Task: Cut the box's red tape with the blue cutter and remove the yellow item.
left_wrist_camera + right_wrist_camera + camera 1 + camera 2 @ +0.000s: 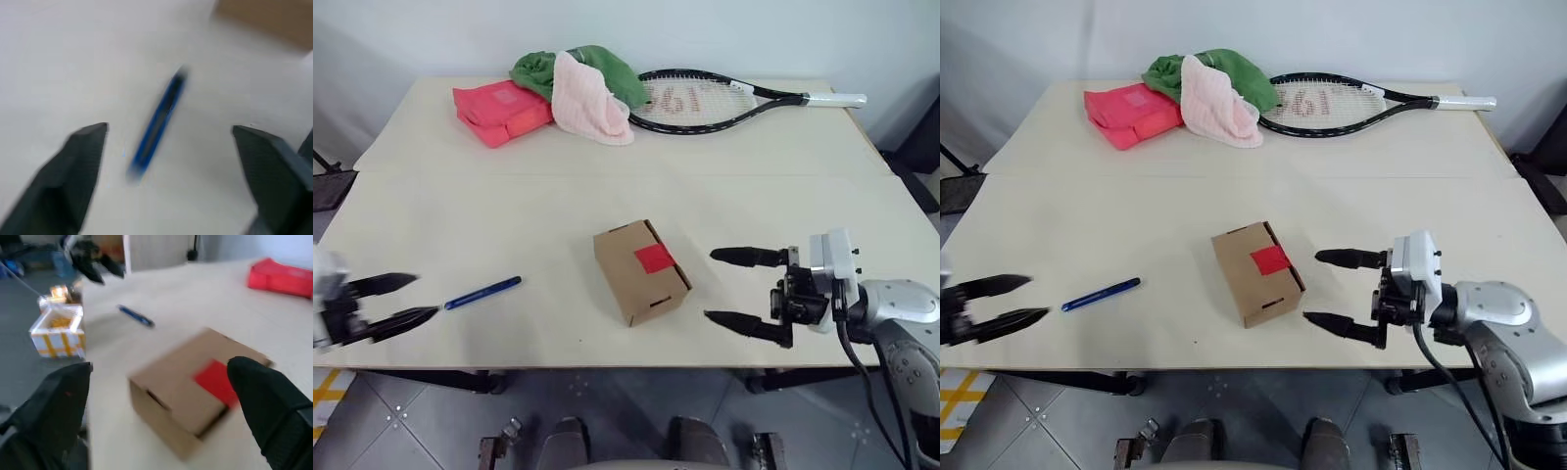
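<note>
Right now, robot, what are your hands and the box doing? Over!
Left hand open, empty. Right hand open, empty, beside the box. Red tape uncut; blue cutter lying on the table. Nothing blocking.

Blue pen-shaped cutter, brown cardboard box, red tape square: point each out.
blue pen-shaped cutter [482, 293], left eye view, mid-barrel
brown cardboard box [628, 279], left eye view, near side wall
red tape square [654, 258], left eye view, centre of square
</note>
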You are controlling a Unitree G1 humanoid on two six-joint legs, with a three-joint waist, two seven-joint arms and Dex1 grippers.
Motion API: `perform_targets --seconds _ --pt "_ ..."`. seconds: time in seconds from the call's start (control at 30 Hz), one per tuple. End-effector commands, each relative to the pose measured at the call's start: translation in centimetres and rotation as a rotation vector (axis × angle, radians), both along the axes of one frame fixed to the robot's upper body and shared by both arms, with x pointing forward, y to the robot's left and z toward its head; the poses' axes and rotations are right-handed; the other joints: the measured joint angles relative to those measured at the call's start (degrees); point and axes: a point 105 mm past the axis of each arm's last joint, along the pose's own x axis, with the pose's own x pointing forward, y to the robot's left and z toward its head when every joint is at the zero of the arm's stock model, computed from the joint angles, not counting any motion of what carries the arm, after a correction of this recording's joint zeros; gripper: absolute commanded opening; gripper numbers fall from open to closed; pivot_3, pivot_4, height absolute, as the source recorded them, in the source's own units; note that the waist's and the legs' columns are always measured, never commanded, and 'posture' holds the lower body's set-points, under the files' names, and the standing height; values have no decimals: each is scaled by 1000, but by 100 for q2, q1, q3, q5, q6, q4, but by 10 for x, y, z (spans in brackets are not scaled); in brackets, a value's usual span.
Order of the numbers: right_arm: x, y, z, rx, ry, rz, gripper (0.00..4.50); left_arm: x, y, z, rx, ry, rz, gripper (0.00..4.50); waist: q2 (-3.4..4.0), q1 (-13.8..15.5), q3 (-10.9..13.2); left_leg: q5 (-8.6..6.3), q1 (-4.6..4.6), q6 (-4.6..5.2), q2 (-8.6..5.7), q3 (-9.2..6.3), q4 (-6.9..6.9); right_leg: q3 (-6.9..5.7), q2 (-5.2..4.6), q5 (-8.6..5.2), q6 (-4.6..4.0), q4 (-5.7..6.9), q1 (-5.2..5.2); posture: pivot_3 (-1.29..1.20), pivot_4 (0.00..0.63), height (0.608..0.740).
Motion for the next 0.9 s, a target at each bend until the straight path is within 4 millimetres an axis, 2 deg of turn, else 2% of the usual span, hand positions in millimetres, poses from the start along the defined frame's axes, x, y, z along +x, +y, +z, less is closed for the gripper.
perform_targets --seconds 0.03,0.1,0.2,0.4,0.47,0.57,0.67,0.8,0.9 --pt "-16 17 5 17 -57 105 4500 -14 30 -4 74 30 51 4477 -3 3 -1 -1 0 1 0 1 0 0 0 0 0 -1 0 0 150 740" --pt "-17 22 6 36 -90 119 4500 -14 37 -4 92 21 68 4477 -4 27 -2 -1 0 1 3 0 0 -2 1 0 0 2 0 0 150 740" --pt "-18 27 6 31 -162 127 4500 -7 32 -1 73 -7 26 4477 -9 92 -3 -1 -1 1 3 1 6 -1 1 0 0 8 -1 0 150 740" --pt "-18 18 11 18 -253 97 4500 18 -9 9 60 -73 -150 4477 -10 143 -4 -1 0 1 3 3 7 1 0 0 0 24 -6 0 150 740" --pt "-23 16 13 22 -243 107 4500 25 -22 6 105 -60 -213 4477 -10 144 -4 -1 0 1 3 3 9 2 1 0 0 30 -8 0 150 740" --pt "-30 16 8 0 -215 128 4500 36 -40 -7 132 -20 -285 4477 -9 141 -4 -1 1 0 4 4 7 2 1 0 0 32 -10 0 150 740" --pt "-27 15 6 -12 -216 114 4500 51 -50 -24 169 4 -315 4477 -8 138 -3 0 4 1 4 7 10 3 1 0 0 34 -11 0 150 740" --pt "-25 14 9 -14 -218 98 4500 67 -59 -40 176 37 -317 4477 -10 128 -4 0 3 0 4 12 13 5 1 0 0 35 -16 0 150 740" --pt "-26 13 9 -26 -218 94 4500 70 -59 -52 224 71 -332 4477 -11 138 -5 0 3 0 4 12 13 5 1 1 1 39 -17 0 150 740"
